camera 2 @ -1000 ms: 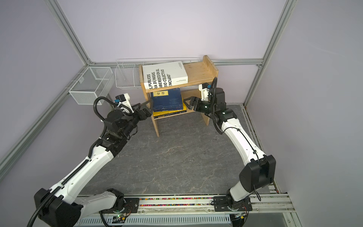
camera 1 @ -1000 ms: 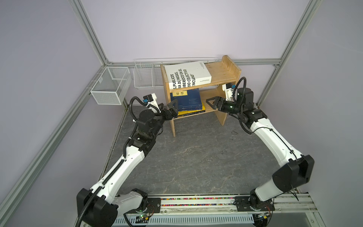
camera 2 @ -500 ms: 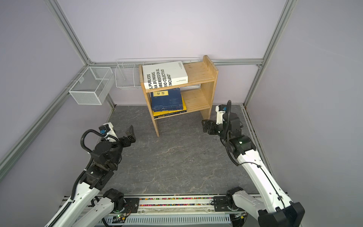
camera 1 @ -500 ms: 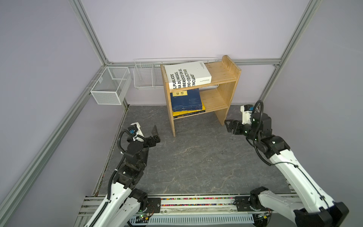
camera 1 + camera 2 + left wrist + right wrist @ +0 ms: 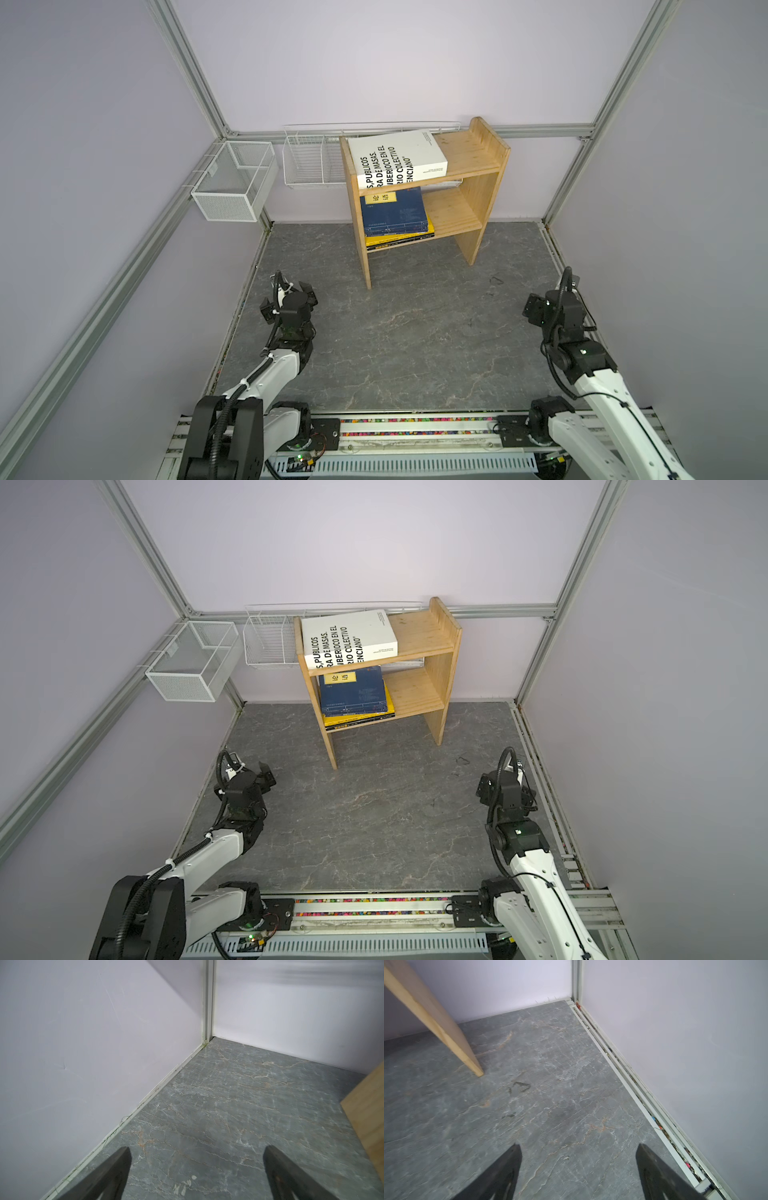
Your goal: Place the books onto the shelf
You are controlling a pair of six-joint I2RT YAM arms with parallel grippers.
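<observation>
Both arms are pulling back. A second ago both grippers were at the lower tier; now they are sitting low by the base rail, well apart from the shelf.

Lower left: left gripper is standing wide open and gripping nothing, with only the grey veined stone-look floor showing between its dark tapered fingers.

Upper left: rigid white wire-mesh basket is hanging on the frame.

Upper centre: light pine two-tier shelf, flat grained boards and solid side panels.
- Top tier: thick white book with black lettering is lying flat and skewed, its front corner apparently overhanging the edge.
- Lower tier: thin navy books with yellow label are lying stacked on a yellow book, with a dark cover underneath.

Lower right: right gripper is also standing wide open and empty.

No book is showing on the floor, so I'm judging placement done and the arms heading home.
</observation>
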